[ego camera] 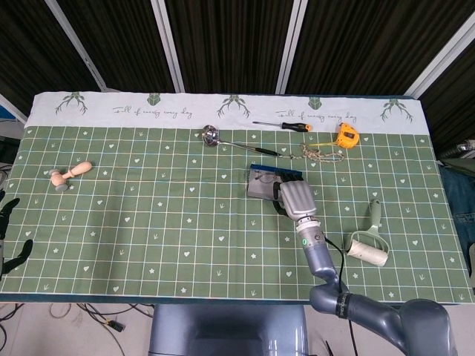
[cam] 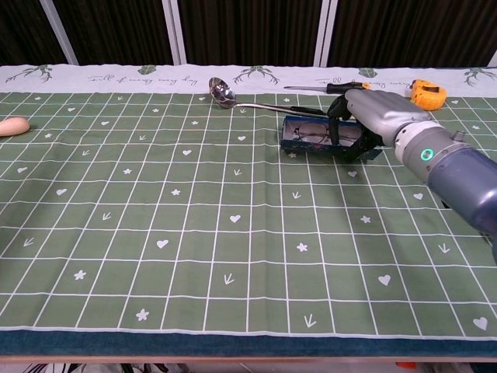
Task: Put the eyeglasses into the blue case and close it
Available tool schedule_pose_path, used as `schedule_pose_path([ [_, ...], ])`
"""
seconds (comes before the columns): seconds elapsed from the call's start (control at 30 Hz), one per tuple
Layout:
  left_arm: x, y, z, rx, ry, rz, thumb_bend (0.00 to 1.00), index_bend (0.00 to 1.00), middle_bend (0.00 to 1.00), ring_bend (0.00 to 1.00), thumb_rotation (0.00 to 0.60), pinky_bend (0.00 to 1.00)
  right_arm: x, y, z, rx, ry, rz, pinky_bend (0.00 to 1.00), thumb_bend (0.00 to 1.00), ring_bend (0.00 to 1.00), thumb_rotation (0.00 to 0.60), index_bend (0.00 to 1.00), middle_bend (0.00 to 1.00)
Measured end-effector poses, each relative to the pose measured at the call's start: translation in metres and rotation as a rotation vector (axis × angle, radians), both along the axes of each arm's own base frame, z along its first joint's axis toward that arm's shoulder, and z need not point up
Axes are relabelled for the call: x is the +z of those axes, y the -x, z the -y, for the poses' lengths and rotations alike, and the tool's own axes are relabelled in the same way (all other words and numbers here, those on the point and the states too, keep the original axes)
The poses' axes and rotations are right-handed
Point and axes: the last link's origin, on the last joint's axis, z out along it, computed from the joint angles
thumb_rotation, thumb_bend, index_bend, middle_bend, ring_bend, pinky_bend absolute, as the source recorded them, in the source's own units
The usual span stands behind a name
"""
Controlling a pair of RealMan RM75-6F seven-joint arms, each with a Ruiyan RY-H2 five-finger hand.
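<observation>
— Fingers (cam: 339, 130) of the right hand (cam: 373, 116) curl over the blue case (cam: 314, 138), probably gripping its lid; eyeglasses (cam: 311, 132) lie inside.
— Glasses seem fragile, so push the stiff lid's edge.

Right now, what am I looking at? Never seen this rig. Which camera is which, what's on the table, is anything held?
It is a two-armed robot with finger hands at a table. One picture looks down from its head, the other looks forward from its chest.

The right hand grips the open blue case, tilting it up; the eyeglasses lie inside. The left hand hangs open off the table's left edge.

Also on the green cloth: ladle, screwdriver, yellow tape measure, lint roller, wooden mallet.
</observation>
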Motion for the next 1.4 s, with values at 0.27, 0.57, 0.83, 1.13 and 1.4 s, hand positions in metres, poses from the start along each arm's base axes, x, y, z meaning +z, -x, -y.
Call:
schedule_pose_path([
  [0.27,0.000,-0.001,0.000,-0.001,0.001,0.002,0.31,0.12,0.00,0.00,0.600,0.00,0.021,-0.016,-0.023,0.054,-0.076,0.012,0.26,0.63,0.24,0.600,0.69,0.22],
  [0.57,0.000,-0.001,0.000,0.001,0.001,0.007,0.31,0.12,0.00,0.00,0.600,0.00,0.023,-0.019,-0.024,-0.025,-0.220,0.011,0.26,0.63,0.24,0.600,0.69,0.22],
  [0.83,0.001,-0.001,0.000,0.001,-0.001,0.010,0.31,0.12,0.00,0.00,0.600,0.00,0.022,-0.030,-0.006,-0.064,-0.286,0.001,0.26,0.63,0.23,0.600,0.69,0.21],
  [1.13,0.001,-0.001,0.000,-0.001,-0.002,0.008,0.31,0.12,0.00,0.00,0.600,0.00,0.028,-0.042,0.015,-0.083,-0.279,0.001,0.24,0.63,0.22,0.600,0.69,0.20],
  [1.4,0.001,-0.001,0.000,0.001,-0.002,0.006,0.31,0.12,0.00,0.00,0.600,0.00,0.031,-0.042,0.026,-0.095,-0.250,-0.010,0.23,0.63,0.21,0.600,0.69,0.20],
])
